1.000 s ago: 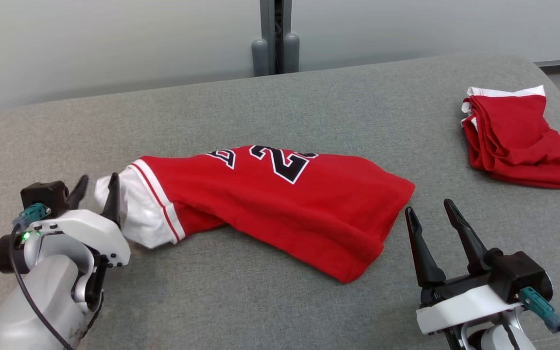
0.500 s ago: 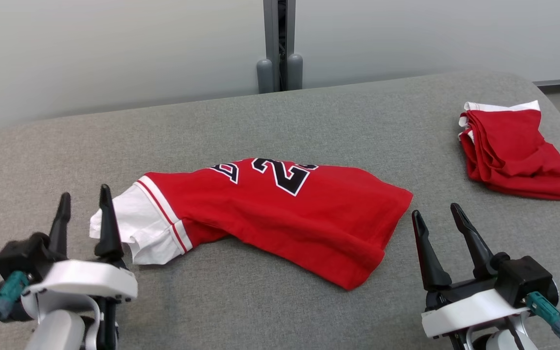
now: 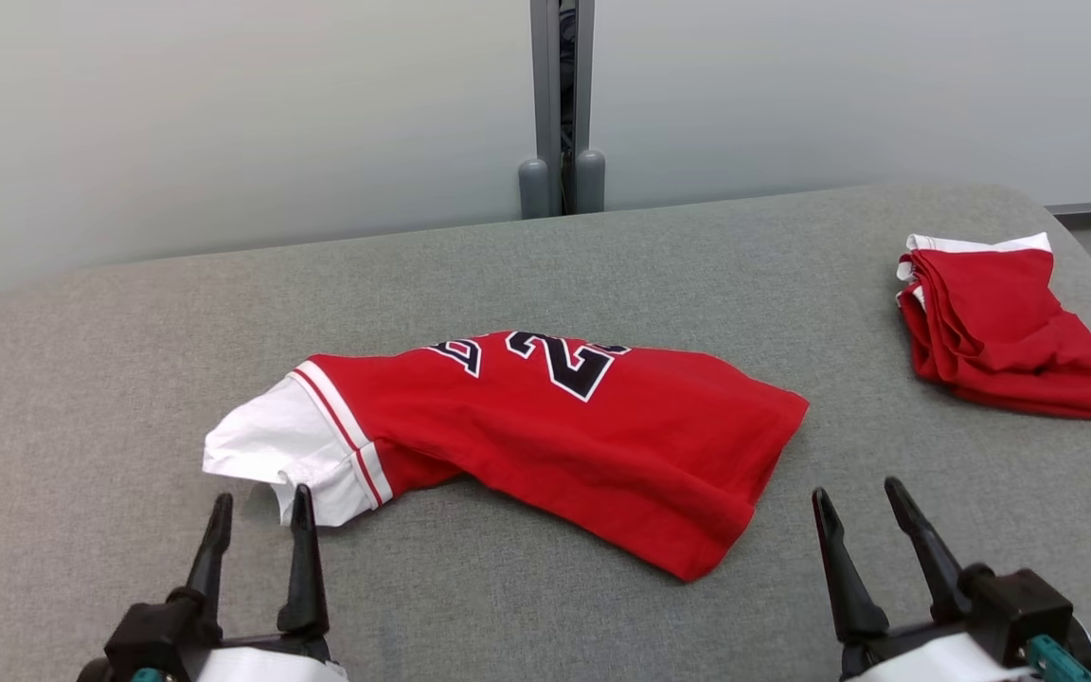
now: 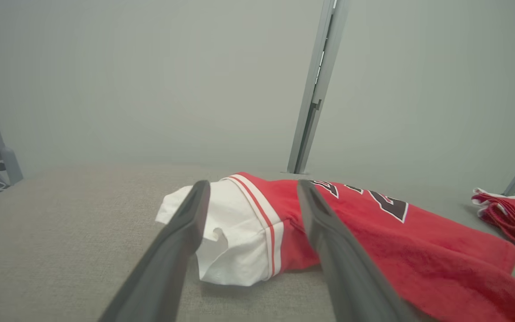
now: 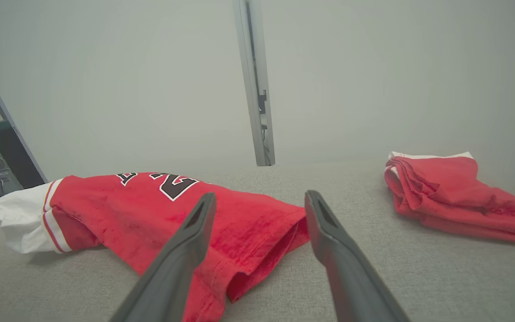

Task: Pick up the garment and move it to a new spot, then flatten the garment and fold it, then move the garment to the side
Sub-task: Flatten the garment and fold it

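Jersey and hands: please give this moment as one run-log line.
jersey: lying on grey surface, not held | left hand: open, at white end | right hand: open, near red end

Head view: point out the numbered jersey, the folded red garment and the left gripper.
numbered jersey (image 3: 602, 445), head view, red middle panel.
folded red garment (image 3: 1010, 332), head view, top layer.
left gripper (image 3: 261, 493), head view, midway between its open jaws.

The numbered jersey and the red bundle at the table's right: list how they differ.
The numbered jersey lies stretched long across the middle of the table; the red bundle sits compact near its right edge. The jersey shows black numerals; the bundle shows no print. The jersey ends in a broad white sleeve; the bundle has just a narrow white band. Both are red and white.
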